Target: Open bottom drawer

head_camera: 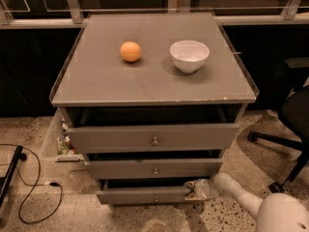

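A: Pincer position?
B: The pincer [195, 190] is seen low down, at the right end of the bottom drawer [140, 195] front. Contact with that end seems to be made, but the corner is dim. Whether it is open or closed cannot be told.
A: Arm?
B: The white arm [231, 193] is run in from the lower right corner, close to the speckled floor [120, 219].
A: Bottom drawer state?
B: It is the lowest of three. It is pulled out a little, and a dark gap is shown above its front. Its small round knob [155, 198] is centred on the front, well left of the pincer, and is not gripped.
A: Other drawers?
B: The middle drawer [154, 168] is slightly out too. The top drawer [154, 137] is out as well, with a dark opening shown under the worktop [145, 88].
A: On the worktop?
B: An orange [130, 51] is placed left of centre. A white bowl [189, 55] is set upright to its right, the two apart.
A: Surroundings?
B: A pale bin [50, 141] with small items is set just left of the top drawer. A black cable [29, 178] is laid on the floor further left. An office chair [292, 117] is seen at the right edge.
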`<state>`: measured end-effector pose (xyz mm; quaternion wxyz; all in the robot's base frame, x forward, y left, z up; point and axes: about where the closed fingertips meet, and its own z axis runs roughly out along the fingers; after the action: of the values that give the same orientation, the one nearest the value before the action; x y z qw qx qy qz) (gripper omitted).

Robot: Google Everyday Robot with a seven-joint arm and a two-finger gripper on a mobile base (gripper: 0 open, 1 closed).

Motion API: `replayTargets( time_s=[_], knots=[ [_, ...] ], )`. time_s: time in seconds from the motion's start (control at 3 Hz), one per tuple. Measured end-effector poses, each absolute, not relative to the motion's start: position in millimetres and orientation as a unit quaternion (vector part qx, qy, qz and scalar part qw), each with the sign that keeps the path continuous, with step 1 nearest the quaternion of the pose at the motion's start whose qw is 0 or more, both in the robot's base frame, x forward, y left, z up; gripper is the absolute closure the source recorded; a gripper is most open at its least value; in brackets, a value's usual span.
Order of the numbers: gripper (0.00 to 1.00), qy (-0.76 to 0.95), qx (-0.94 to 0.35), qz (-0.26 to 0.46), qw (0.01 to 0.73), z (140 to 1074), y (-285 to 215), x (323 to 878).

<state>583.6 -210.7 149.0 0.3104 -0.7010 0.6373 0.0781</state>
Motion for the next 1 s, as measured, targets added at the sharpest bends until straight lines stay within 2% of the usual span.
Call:
replayTargets(
  time_s=[0.67, 1.0],
  knots=[
    [0.39, 0.635, -0.702, 0.084, 0.311, 149, -209, 583],
    [0.15, 0.620, -0.705, 0.109, 0.326, 152, -211, 547]
  ],
)
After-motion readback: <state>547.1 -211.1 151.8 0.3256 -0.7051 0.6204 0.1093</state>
